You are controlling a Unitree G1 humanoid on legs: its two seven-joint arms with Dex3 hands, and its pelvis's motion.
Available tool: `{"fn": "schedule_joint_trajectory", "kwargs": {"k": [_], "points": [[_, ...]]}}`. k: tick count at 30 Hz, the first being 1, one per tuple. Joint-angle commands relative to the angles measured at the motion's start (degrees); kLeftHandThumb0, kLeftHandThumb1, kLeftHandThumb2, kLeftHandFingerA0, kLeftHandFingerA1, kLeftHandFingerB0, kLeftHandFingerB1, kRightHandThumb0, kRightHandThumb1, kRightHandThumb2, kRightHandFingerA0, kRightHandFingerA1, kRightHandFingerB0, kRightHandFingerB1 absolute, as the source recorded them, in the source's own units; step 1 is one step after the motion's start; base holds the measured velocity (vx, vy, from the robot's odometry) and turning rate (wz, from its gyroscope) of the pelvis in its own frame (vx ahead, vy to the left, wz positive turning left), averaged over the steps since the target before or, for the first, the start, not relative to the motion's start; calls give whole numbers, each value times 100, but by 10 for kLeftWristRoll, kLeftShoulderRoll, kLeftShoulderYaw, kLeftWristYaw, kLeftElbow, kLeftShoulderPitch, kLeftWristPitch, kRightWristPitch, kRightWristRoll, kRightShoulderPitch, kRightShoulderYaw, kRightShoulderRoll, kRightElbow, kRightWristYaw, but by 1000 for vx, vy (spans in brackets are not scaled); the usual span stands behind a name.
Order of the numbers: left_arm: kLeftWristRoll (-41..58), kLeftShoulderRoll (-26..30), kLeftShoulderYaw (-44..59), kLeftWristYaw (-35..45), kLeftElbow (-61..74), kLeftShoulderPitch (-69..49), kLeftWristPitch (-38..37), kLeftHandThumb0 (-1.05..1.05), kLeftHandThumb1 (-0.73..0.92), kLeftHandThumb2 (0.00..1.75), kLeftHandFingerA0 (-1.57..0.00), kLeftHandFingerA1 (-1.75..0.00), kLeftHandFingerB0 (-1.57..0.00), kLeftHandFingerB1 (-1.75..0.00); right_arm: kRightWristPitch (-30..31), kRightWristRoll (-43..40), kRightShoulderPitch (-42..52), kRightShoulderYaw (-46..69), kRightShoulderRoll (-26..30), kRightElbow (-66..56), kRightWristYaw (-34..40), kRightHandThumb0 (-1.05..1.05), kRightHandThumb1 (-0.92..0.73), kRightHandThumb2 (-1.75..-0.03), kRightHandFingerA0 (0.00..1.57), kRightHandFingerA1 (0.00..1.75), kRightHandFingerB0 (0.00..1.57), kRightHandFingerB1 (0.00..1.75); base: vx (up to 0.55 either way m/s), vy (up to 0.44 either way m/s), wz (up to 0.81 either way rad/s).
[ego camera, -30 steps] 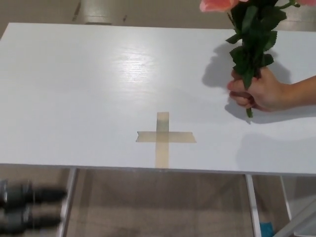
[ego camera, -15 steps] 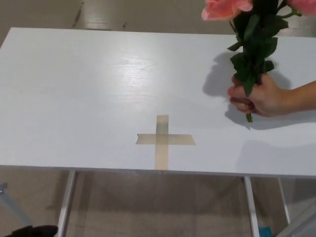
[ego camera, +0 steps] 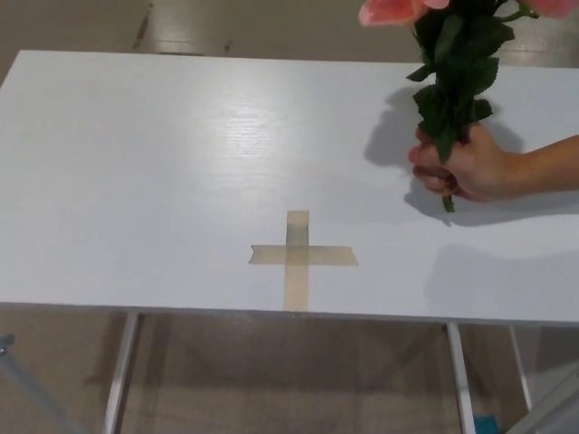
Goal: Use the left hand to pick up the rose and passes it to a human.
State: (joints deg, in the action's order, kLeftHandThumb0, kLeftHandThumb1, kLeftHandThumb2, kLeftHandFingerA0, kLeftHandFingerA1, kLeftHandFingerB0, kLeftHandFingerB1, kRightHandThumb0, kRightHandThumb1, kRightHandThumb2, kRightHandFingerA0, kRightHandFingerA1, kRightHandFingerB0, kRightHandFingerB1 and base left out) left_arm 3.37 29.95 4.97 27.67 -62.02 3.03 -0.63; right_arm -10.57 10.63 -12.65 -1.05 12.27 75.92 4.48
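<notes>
A person's hand (ego camera: 466,167) reaches in from the right edge and grips the green stems of a rose bunch (ego camera: 450,81), held upright above the white table (ego camera: 136,181). Pink blooms (ego camera: 391,9) show at the top edge, partly cut off. The stem ends poke out just below the person's fist. Neither of my hands shows in the head view.
A cross of tan tape (ego camera: 298,257) lies on the table near its front edge. Metal table legs (ego camera: 120,371) and the floor show below the front edge. A pale object (ego camera: 552,407) sits at the bottom right corner.
The person's hand and roses have shifted slightly left and up. The dark hand seen at the bottom left a second ago has dropped out of view. The camera tilted slightly early on.
</notes>
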Motion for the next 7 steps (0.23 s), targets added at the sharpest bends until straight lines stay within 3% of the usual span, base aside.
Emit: {"fn": "schedule_joint_trajectory", "kwargs": {"k": [1,7], "points": [[-52,-4,-23,-86,-79,27,-89,-72,59,94,-12,-44,0,-33,5,-2,5,5,4,-1,0,-30,-67,-60,63,42,48,37,0,0,0],[-48,-5,-22,-83,-101,37,-108,-72,58,94,-11,-44,0,-33,7,1,2,3,4,0,-2,-30,-67,-60,64,43,47,37,0,0,0]]}}
